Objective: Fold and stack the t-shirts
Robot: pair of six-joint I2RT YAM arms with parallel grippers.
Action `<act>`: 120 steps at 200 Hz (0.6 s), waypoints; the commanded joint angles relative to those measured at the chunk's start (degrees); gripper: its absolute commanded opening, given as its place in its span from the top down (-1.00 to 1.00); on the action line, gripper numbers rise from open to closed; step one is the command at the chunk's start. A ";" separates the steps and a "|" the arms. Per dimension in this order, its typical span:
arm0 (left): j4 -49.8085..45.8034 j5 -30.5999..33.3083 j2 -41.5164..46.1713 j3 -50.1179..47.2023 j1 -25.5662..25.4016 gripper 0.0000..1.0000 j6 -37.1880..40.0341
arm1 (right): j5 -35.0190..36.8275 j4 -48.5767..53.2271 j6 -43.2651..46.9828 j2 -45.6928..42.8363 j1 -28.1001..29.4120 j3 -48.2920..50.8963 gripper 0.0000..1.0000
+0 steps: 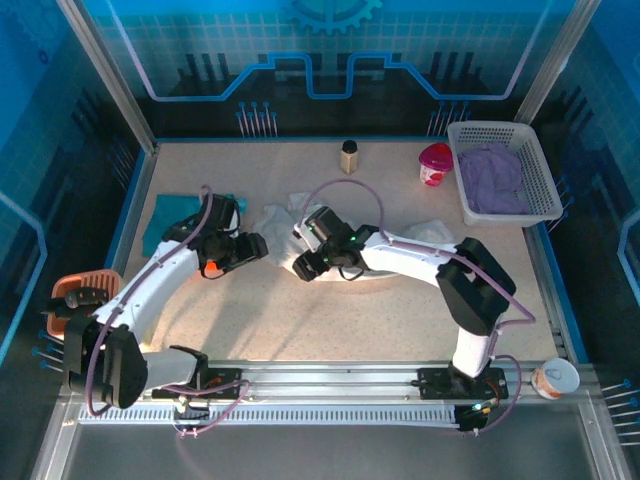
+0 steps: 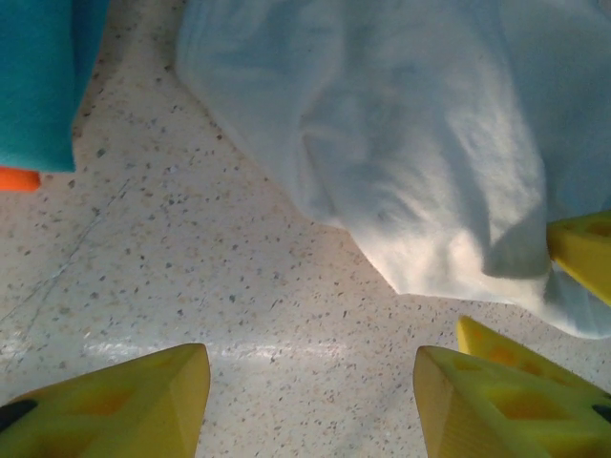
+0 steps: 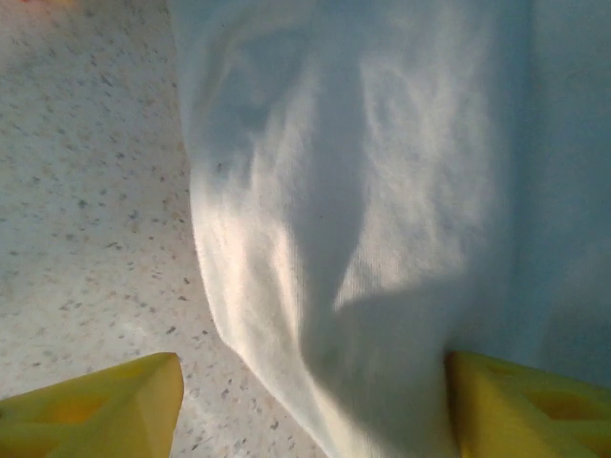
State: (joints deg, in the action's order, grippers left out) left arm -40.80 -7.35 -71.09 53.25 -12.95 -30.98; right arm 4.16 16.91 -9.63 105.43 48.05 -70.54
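White t-shirt [image 1: 283, 216] crumpled at tabletop [image 1: 300, 330] centre, lying between both tools. Fold of it seen between fingers of right tool [image 3: 313, 367]: jaws spread, not clamped, one finger against cloth, other over bare tabletop. Left tool [image 2: 310, 363] held released just short of shirt's edge, nothing between fingers. Teal t-shirt [image 1: 160, 228] laid flat at left, near left tool, well apart from right tool.

— There's the large white soft-cloth t-shirt [image 1: 283, 217] [image 2: 430, 143] [image 3: 382, 191], crumpled and unfolded at mid-table!
— And left of it, apart, the flat teal cloth t-shirt [image 1: 160, 225] [image 2: 33, 76], a small bit of orange peeking at its edge.
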 commanded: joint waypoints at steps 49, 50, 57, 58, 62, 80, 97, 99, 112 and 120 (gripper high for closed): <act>2.15 -4.01 1.20 -7.07 0.60 -0.18 -0.93 | 5.58 3.28 -4.78 -0.88 -1.36 -4.01 0.88; 2.27 -4.04 1.16 -7.13 0.62 -0.18 -0.97 | 5.06 3.29 -5.00 -0.99 -1.64 -4.04 0.89; 2.62 -4.18 0.80 -6.97 0.56 -0.18 -0.86 | 1.53 3.22 -6.59 -2.60 -3.53 -4.03 0.97; 2.73 -4.21 0.75 -6.91 0.56 -0.18 -0.85 | 0.97 3.18 -6.79 -2.82 -3.82 -4.01 0.98; 2.88 -4.33 0.57 -6.85 0.58 -0.18 -0.83 | -1.54 2.94 -7.66 -3.77 -5.14 -3.87 1.00; 4.11 -4.97 -0.26 -6.07 0.56 -0.18 -0.83 | -12.38 0.50 -12.01 -6.82 -11.48 -2.90 0.99; 5.59 -6.31 -1.64 -4.99 0.47 -0.17 -1.14 | -17.91 0.82 -15.18 -6.78 -17.17 -3.46 0.98; 5.76 -6.39 -1.85 -4.85 0.47 -0.16 -1.17 | -18.23 0.82 -15.51 -6.63 -17.87 -3.46 0.98; 6.74 -7.26 -3.31 -3.77 0.00 -0.14 -1.53 | -20.82 0.56 -18.91 -5.53 -22.09 -3.38 0.98; 7.35 -7.37 -4.30 -3.14 -0.46 -0.14 -1.60 | -23.06 -0.58 -21.39 -4.72 -24.73 -2.89 0.98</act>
State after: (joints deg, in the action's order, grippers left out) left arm -36.53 -11.86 -72.77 47.24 -12.86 -31.62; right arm -8.73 17.65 -22.39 99.68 29.08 -73.21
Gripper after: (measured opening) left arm 0.574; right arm 0.047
